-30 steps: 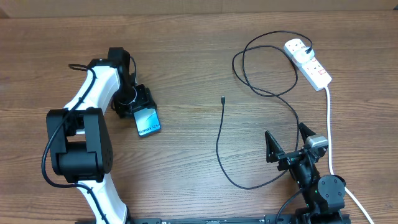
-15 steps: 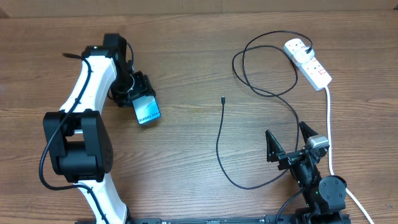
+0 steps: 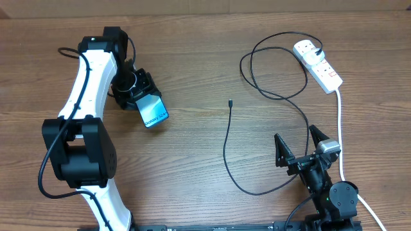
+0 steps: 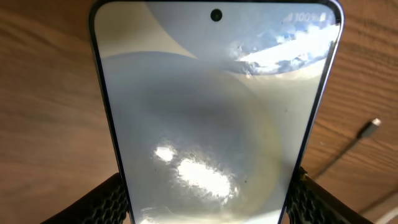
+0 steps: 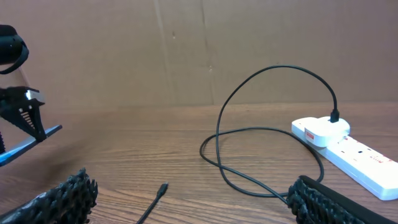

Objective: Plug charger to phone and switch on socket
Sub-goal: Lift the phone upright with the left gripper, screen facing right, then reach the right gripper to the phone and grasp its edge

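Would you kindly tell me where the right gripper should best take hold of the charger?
Grip the charger just behind its connector tip, coming from above and straddling the cable. That end lies flat and free on the table, with a fairly straight stretch behind it for the open right gripper.

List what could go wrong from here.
1. The left gripper pinches the phone by one end, tilted above the table; it could slip.
2. The tip of the charger is tiny and lies loose; the open right gripper may miss it.
3. Pulling the looped charger could drag the socket.
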Robot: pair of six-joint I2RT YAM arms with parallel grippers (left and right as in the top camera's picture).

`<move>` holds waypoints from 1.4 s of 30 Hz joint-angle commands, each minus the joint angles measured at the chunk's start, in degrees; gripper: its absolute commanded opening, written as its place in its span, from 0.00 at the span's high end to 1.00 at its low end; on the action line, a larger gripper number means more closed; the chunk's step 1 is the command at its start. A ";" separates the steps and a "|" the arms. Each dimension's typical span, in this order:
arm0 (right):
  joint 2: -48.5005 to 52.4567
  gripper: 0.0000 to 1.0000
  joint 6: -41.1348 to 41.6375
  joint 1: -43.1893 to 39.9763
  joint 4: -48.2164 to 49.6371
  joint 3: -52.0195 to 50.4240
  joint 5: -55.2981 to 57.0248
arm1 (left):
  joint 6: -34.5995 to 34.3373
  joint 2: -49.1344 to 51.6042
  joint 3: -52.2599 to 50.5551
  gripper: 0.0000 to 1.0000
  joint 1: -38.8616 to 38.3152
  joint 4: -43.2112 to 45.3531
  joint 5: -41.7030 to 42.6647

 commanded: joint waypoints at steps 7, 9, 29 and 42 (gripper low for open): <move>-0.44 0.00 7.82 -0.26 -2.43 0.04 -4.42 | -2.05 0.15 1.75 0.96 0.00 -6.80 22.64; 0.22 0.00 9.40 -0.26 -2.99 0.61 -4.76 | -2.05 0.15 1.75 0.96 0.00 -7.96 25.49; 51.87 0.00 9.05 -0.26 -20.96 35.63 -14.03 | -7.54 0.15 1.75 0.96 0.00 -11.87 50.99; 63.95 0.00 13.84 -0.24 -18.58 35.76 -26.49 | -17.29 0.17 1.75 0.96 0.48 -10.27 51.80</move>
